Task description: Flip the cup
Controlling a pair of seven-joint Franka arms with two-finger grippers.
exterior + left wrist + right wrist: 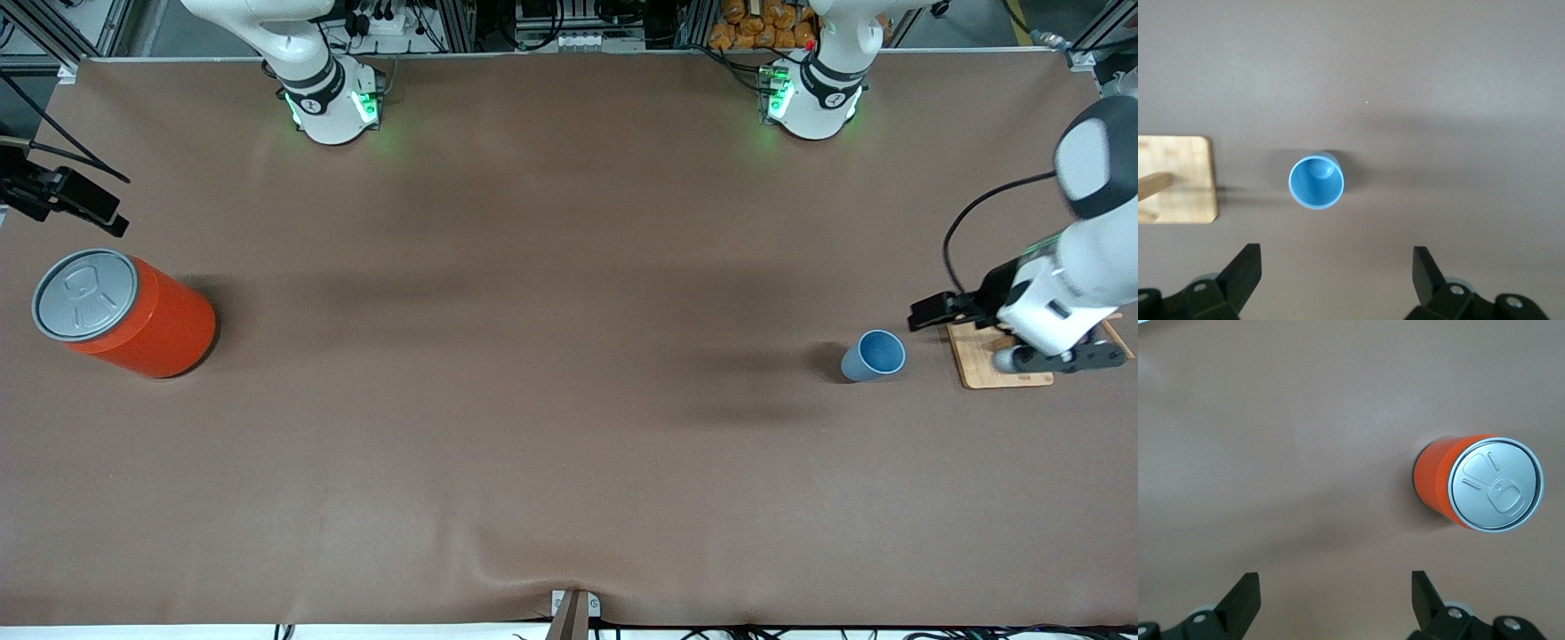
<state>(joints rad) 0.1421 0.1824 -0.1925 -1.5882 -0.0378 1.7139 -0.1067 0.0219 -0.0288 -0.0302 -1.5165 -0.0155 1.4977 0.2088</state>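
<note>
The light-blue cup (873, 356) stands upright on the brown table toward the left arm's end, its darker blue inside facing up. My left gripper (1067, 358) hangs open above bare table beside the cup and holds nothing. In the left wrist view the cup (1316, 181) sits apart from the open left gripper (1337, 273), its mouth toward the camera. My right gripper (1335, 600) is open and empty over bare table at the right arm's end; only a black part of it (53, 191) shows in the front view.
A large orange can (133, 316) with a grey lid stands at the right arm's end, also seen as the can (1481, 483) in the right wrist view. A small wooden board (982, 360) lies beside the cup; the board (1185, 177) carries a wooden peg (1151, 185).
</note>
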